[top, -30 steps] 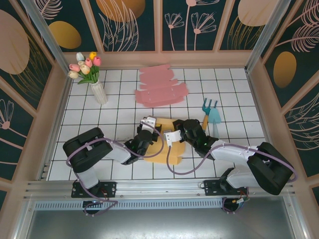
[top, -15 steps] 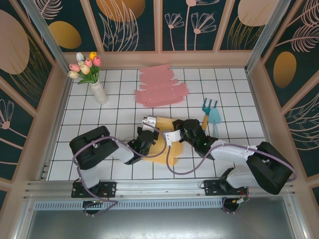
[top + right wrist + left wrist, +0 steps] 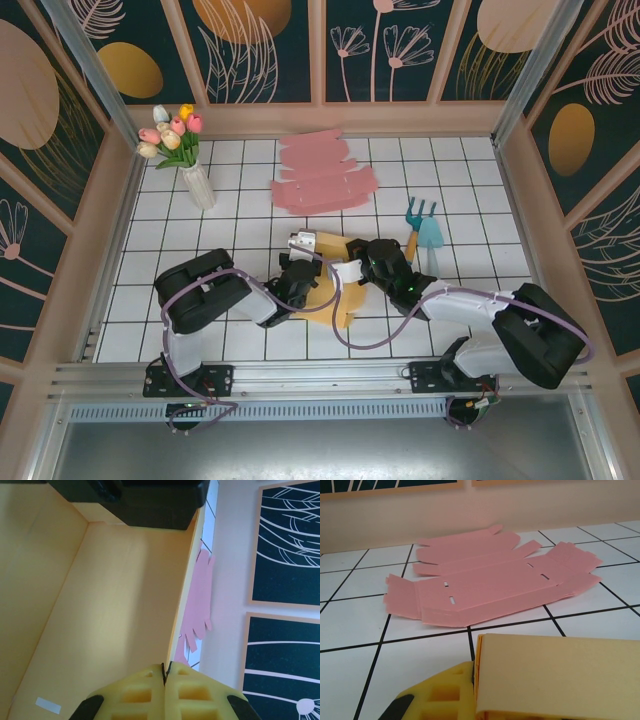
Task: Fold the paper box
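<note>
The yellow paper box lies half-folded on the tiles near the front, between my two grippers. My left gripper is shut on its left wall; in the left wrist view one yellow finger presses against the upright yellow panel, which hides the other finger. My right gripper is shut on the box's right side; in the right wrist view its gripper pinches the thin edge of a raised yellow panel.
A pile of flat pink paper boxes lies behind the yellow one, also seen as the pink sheets. A white vase of tulips stands at the back left. Turquoise garden tools lie to the right.
My left gripper has closed on the box's left wall and its arm has shifted right. The yellow box has drawn narrower and more upright. The right gripper has kept its grip.
</note>
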